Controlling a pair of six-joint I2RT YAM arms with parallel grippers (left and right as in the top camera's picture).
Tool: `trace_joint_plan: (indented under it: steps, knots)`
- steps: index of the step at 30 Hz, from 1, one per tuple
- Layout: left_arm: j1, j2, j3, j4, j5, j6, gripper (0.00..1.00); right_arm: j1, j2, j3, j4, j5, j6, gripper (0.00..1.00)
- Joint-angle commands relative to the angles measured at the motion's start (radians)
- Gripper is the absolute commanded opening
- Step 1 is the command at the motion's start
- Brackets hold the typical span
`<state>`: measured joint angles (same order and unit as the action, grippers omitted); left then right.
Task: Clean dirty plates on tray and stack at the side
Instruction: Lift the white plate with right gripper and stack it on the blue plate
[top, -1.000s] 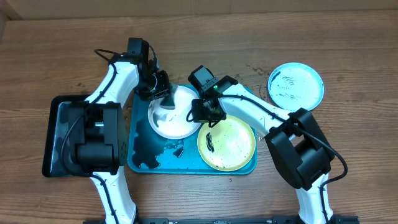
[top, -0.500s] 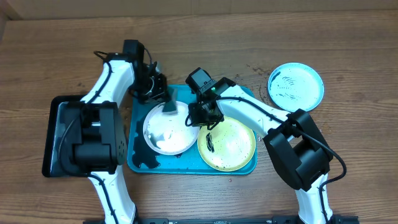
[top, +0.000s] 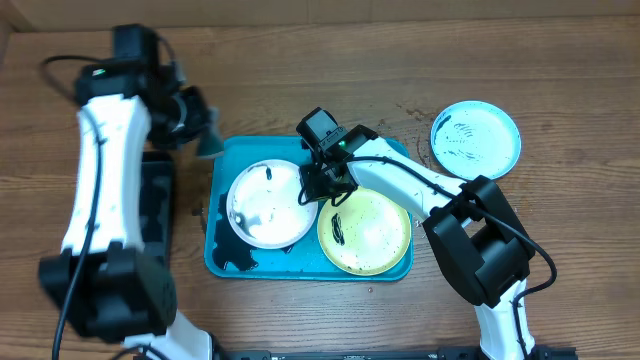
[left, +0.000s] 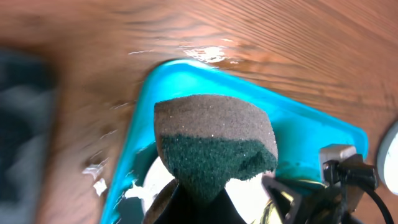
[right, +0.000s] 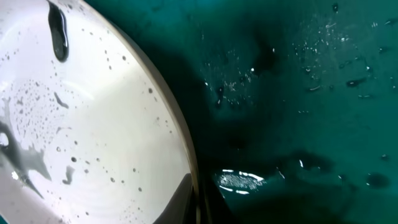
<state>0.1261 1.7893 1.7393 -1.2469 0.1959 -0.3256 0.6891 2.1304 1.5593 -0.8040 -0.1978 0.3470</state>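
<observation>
The white plate (top: 265, 205) lies on the left half of the turquoise tray (top: 390, 155), wet and speckled with black. My right gripper (top: 314, 186) is shut on its right rim; the right wrist view shows the plate (right: 93, 124), the fingers (right: 199, 202) pinching its rim, and the wet tray floor (right: 298, 93). The yellow-green plate (top: 365, 230) with a black smear sits on the tray's right half. The light blue plate (top: 475, 138) lies on the table at the right. My left gripper (top: 200, 135) is shut on a green sponge (left: 211, 143), above the tray's far left corner (left: 155, 81).
A black puddle (top: 232, 250) lies in the tray's near left corner. A smaller black tray (top: 155, 200) sits left of the turquoise tray, mostly hidden under my left arm. Bare wooden table (top: 560, 230) surrounds them.
My left gripper lifted the sponge off the white plate and swung up and left past the tray's corner. The white plate slid slightly. My right gripper stays on its rim.
</observation>
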Motion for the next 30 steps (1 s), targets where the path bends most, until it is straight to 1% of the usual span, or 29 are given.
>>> trace_joint_plan:
  steps: [1, 2, 3, 4, 9, 10, 11, 12, 13, 17, 22, 26, 30]
  knots:
    - [0.06, -0.035, 0.008, -0.061, -0.178, -0.109, 0.04, 0.014, -0.087, 0.05, -0.021, 0.112, -0.093, 0.04]
    - [0.08, -0.036, 0.008, -0.078, -0.194, -0.11, 0.04, 0.023, -0.114, 0.055, -0.034, 0.193, -0.093, 0.04]
    - [0.114, -0.035, 0.008, -0.106, -0.207, -0.111, 0.04, 0.047, -0.167, 0.059, -0.047, 0.364, -0.094, 0.04]
    - [0.131, -0.035, 0.006, -0.115, -0.207, -0.119, 0.04, 0.058, -0.187, 0.059, -0.049, 0.43, -0.094, 0.04]
    - [0.21, -0.035, 0.001, -0.138, -0.206, -0.129, 0.04, 0.145, -0.295, 0.06, -0.052, 0.884, -0.095, 0.04]
    - [0.222, -0.035, 0.001, -0.141, -0.206, -0.136, 0.04, 0.166, -0.312, 0.06, -0.045, 0.979, -0.115, 0.04]
    - [0.241, -0.035, -0.001, -0.146, -0.206, -0.154, 0.04, 0.195, -0.33, 0.06, -0.027, 1.085, -0.168, 0.04]
    - [0.25, -0.035, -0.002, -0.148, -0.206, -0.16, 0.04, 0.212, -0.338, 0.06, -0.012, 1.141, -0.207, 0.04]
    - [0.268, -0.035, -0.003, -0.152, -0.203, -0.163, 0.04, 0.254, -0.351, 0.06, 0.032, 1.252, -0.315, 0.04]
    - [0.291, -0.035, -0.003, -0.161, -0.203, -0.166, 0.04, 0.341, -0.355, 0.06, 0.141, 1.426, -0.563, 0.04]
    - [0.293, -0.035, -0.003, -0.164, -0.203, -0.169, 0.04, 0.418, -0.355, 0.06, 0.256, 1.481, -0.846, 0.04]
    - [0.293, -0.035, -0.003, -0.175, -0.203, -0.169, 0.04, 0.443, -0.355, 0.06, 0.372, 1.563, -0.93, 0.04]
    - [0.293, -0.035, -0.003, -0.178, -0.203, -0.17, 0.04, 0.443, -0.355, 0.06, 0.445, 1.587, -1.003, 0.04]
